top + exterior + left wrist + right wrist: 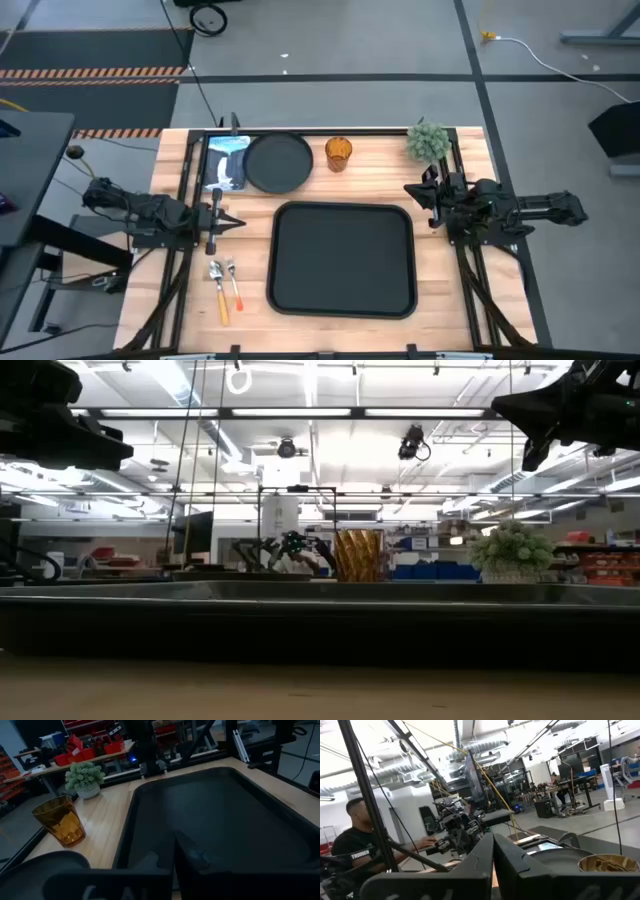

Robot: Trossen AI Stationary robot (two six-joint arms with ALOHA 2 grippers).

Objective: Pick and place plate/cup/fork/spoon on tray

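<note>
The tray (pixel 343 258) lies empty at the tabletop's (pixel 460 300) centre; the plate (pixel 278 162) and cup (pixel 338 153) sit behind it, the fork (pixel 234 282) and spoon (pixel 218 290) side by side at its left. Judged risks: the 2 utensils lie so close that a grasp may nudge both, and the plate's low rim could slip. The left gripper (pixel 228 221) hovers just left of the tray, the right gripper (pixel 418 192) at its right edge, both jaws clenched on nothing.

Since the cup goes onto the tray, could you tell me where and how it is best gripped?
Probably across the side wall of the cup, coming down from above: it stands upright, mouth up, apart from the plate and the plant, so fingers have room on both sides.
</note>
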